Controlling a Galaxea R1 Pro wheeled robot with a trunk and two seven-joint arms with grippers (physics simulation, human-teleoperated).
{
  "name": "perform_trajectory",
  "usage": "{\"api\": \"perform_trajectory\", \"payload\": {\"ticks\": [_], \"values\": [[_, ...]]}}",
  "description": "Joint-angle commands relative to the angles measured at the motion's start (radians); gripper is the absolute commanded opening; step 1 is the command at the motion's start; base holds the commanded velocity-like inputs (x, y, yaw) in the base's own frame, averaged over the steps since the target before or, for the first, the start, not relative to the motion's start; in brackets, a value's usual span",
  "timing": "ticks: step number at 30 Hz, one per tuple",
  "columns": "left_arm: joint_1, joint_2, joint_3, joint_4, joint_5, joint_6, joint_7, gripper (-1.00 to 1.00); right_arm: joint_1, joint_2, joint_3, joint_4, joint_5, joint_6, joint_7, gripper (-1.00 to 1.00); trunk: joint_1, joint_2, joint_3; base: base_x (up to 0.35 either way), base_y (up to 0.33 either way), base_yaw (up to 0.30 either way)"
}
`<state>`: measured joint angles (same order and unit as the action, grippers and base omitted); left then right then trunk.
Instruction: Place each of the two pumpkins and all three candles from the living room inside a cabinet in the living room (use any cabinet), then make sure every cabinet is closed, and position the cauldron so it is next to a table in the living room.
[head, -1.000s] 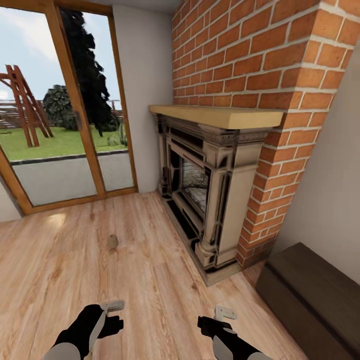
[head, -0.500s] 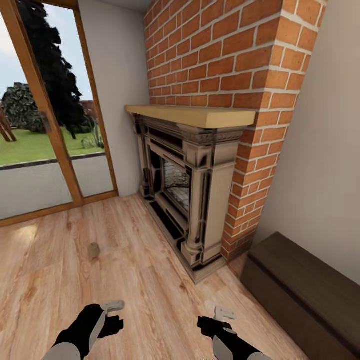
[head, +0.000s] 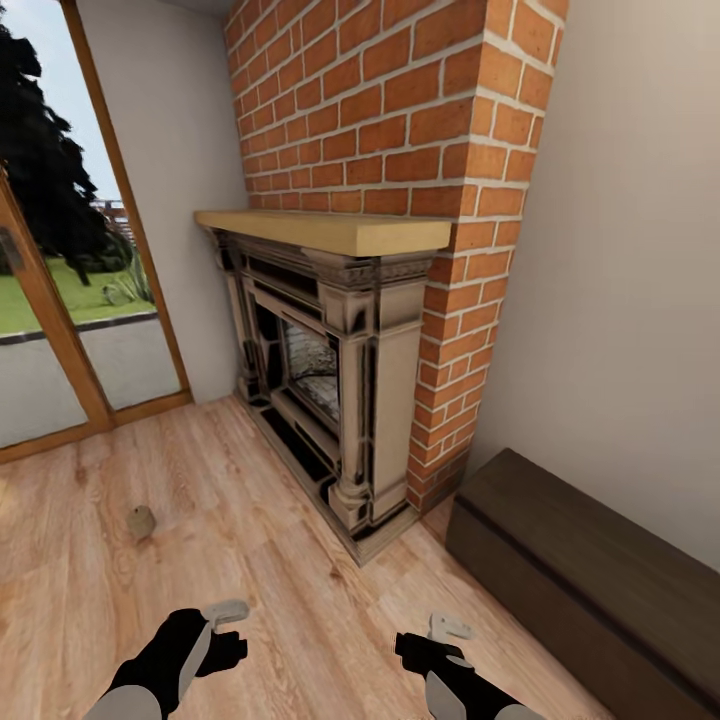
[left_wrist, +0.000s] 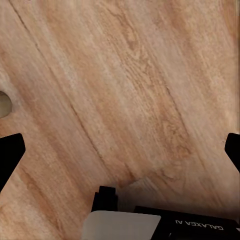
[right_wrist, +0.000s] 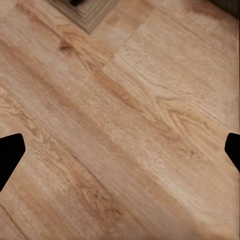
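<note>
I am looking down at a wooden floor (head: 250, 560) in a room with a big brick chimney (head: 400, 130). A fireplace (head: 320, 370) with a pale wooden shelf on top stands against the bricks.

One candle (head: 140, 521) sits alone on the floor, out in the open, in front of the fireplace and toward the glass door (head: 60, 330). It is small and beige-grey. It is well apart from both my claws. From my left wrist I can see a bit of the candle (left_wrist: 4, 104) at the edge of the picture.

The cabinet (head: 590, 580) is the long dark-brown box on the floor by the white wall, just beside the brick corner. Its flat top is bare and it looks shut.

My left claw (head: 228, 612) hangs low over the floor. Its dark fingers (left_wrist: 10, 155) sit far apart, so it is wide, with only floor between them. My right claw (head: 448, 628) also hangs over the floor, near the cabinet's end. Its fingers (right_wrist: 11, 152) are spread wide too, and it holds nothing.
</note>
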<state>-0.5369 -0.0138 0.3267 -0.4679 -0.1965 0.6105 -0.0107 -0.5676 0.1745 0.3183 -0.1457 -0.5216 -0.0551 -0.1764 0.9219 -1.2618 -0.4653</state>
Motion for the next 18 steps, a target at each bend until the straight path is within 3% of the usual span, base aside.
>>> {"api": "perform_trajectory", "payload": {"ticks": [1, 18], "values": [[0.000, 0.000, 0.000, 0.000, 0.000, 0.000, 0.000, 1.00, 0.000, 0.000, 0.000, 0.000, 0.000, 0.000, 0.000, 1.00, 0.000, 0.000, 0.000, 0.000, 0.000, -0.281], [0.000, 0.000, 0.000, 0.000, 0.000, 0.000, 0.000, 1.00, 0.000, 0.000, -0.001, 0.000, 0.000, 0.001, 0.000, 1.00, 0.000, 0.000, 0.000, 0.000, 0.000, -0.281]]}}
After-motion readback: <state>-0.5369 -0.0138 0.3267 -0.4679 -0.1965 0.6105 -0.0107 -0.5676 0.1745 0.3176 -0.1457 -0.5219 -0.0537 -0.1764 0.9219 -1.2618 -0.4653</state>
